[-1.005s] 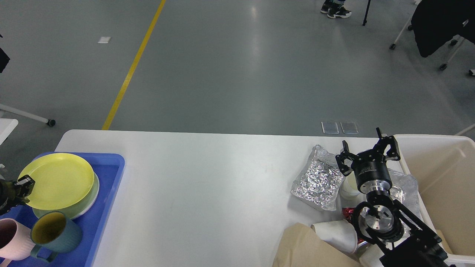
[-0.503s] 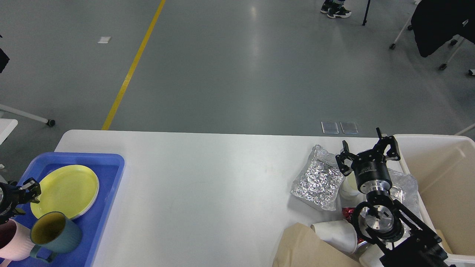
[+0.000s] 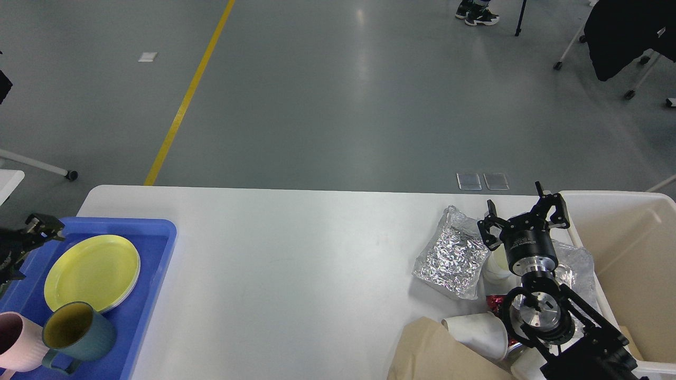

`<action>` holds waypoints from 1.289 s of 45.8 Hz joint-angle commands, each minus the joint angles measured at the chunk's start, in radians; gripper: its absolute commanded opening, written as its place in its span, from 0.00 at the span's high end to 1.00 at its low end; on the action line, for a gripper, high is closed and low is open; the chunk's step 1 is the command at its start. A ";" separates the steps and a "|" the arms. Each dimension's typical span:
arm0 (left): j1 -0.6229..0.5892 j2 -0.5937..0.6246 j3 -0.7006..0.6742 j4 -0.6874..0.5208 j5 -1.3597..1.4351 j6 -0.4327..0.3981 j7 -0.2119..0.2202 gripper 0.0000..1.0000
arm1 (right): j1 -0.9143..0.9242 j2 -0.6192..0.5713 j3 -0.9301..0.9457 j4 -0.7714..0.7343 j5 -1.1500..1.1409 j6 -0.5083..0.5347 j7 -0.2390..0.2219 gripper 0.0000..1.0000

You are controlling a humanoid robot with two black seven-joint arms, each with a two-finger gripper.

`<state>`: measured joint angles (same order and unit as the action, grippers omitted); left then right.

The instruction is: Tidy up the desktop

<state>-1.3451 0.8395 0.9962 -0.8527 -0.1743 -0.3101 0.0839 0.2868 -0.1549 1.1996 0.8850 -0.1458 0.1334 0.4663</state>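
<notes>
The white desktop [image 3: 296, 264] fills the lower half of the head view. At its left, a blue tray [image 3: 156, 248] holds a yellow plate [image 3: 92, 269] lying flat on a stack, a teal mug [image 3: 79, 330] and a pink mug [image 3: 16, 340]. My left gripper [image 3: 42, 227] hovers over the tray's far left corner, apart from the plate, empty and seemingly open. At the right lie a crumpled foil bag [image 3: 451, 258], a tipped white paper cup [image 3: 478, 332], a red wrapper [image 3: 494, 303] and a brown paper bag [image 3: 433, 353]. My right gripper [image 3: 523, 211] is open and empty just right of the foil bag.
A cream plastic bin [image 3: 634, 253] stands at the desktop's right edge, right beside my right arm. A second foil bag [image 3: 578, 261] lies partly under that arm. Beyond the table is grey floor with a yellow line [image 3: 185, 100].
My left gripper let go of the yellow plate, which was tilted up and now lies flat on the stack in the tray. The gripper then drew back up and left. The right arm has not moved.
</notes>
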 commanded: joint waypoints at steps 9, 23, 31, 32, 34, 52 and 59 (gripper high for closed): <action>-0.017 0.170 -0.431 0.004 -0.001 -0.017 -0.018 0.04 | 0.000 0.000 0.000 -0.001 0.000 0.000 0.000 0.00; 0.302 0.037 -1.082 0.055 -0.002 -0.017 -0.018 0.04 | 0.000 0.000 0.000 0.000 0.000 0.000 0.000 0.00; 0.469 -0.097 -1.488 0.112 -0.001 -0.015 -0.020 0.04 | 0.000 0.000 0.000 -0.001 0.000 0.000 0.000 0.00; 0.487 -0.109 -1.533 0.112 -0.001 -0.015 -0.020 0.04 | 0.000 0.000 0.000 -0.001 0.000 0.000 0.000 0.00; 0.520 -0.137 -1.608 0.112 -0.001 -0.015 -0.020 0.04 | 0.000 0.000 0.000 0.000 0.000 0.000 0.000 0.00; 0.871 -0.382 -2.096 0.025 -0.005 -0.069 -0.385 0.04 | 0.000 0.000 0.000 0.000 0.000 0.000 0.000 0.00; 1.067 -0.410 -2.160 -0.203 0.007 -0.058 -0.383 0.04 | 0.000 0.000 0.000 0.000 0.000 0.000 0.000 0.00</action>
<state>-0.4052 0.4524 -1.1181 -0.9128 -0.1789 -0.3734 -0.2941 0.2869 -0.1549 1.1996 0.8852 -0.1457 0.1335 0.4663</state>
